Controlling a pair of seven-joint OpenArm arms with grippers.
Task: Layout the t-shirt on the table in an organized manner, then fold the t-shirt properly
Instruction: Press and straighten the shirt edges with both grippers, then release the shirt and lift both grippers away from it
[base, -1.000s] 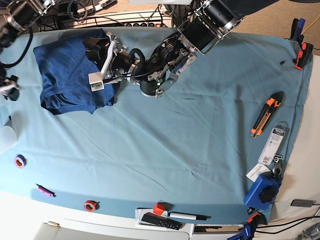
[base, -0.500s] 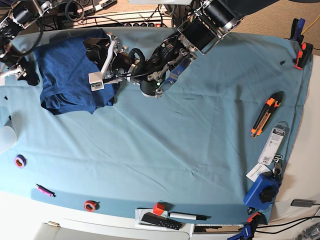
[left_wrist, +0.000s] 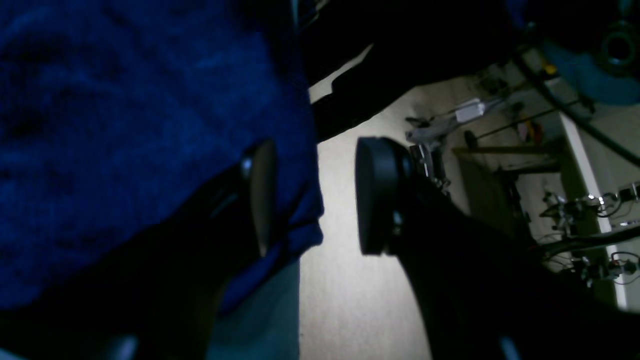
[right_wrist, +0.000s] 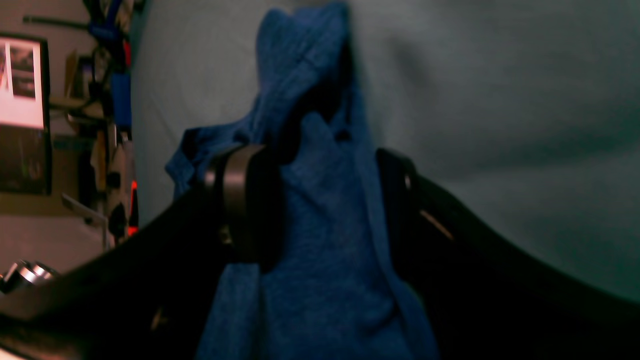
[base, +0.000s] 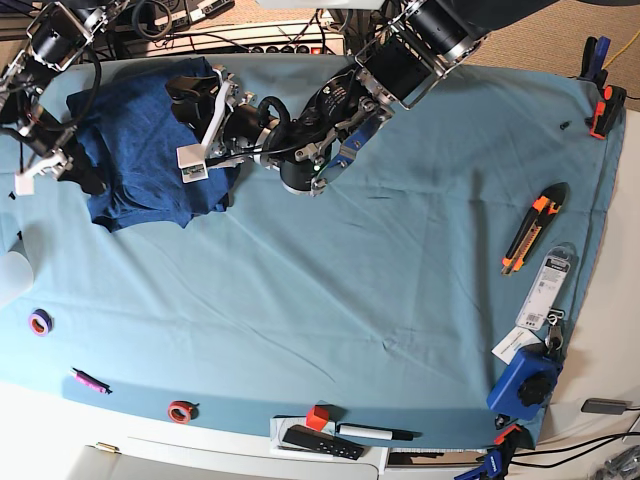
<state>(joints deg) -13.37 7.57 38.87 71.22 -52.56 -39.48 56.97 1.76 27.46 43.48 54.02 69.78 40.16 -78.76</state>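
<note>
The dark navy t-shirt (base: 140, 170) lies bunched in a rough rectangle at the far left corner of the teal-draped table (base: 350, 300). My left gripper (base: 195, 125) sits on the shirt's right edge. In the left wrist view the left gripper (left_wrist: 315, 195) is open: one pad (left_wrist: 262, 195) lies over the t-shirt (left_wrist: 125, 125), and bare gap shows beside it. My right gripper (base: 78, 172) is at the shirt's left edge. In the right wrist view the right gripper (right_wrist: 320, 205) stands wide, with a raised fold of the t-shirt (right_wrist: 320, 260) between its fingers.
An orange utility knife (base: 535, 225), a packaged tool (base: 548, 285) and a blue device (base: 525, 385) lie along the right side. A red tape roll (base: 180, 410), purple roll (base: 40, 322), pink pen (base: 90, 381) and black remote (base: 320, 442) line the near edge. A clamp (base: 603, 100) grips the far right corner.
My right arm has swung in from the far left and come down along the shirt's left edge, and its jaws have widened. That edge is pushed inward. The left arm is still.
</note>
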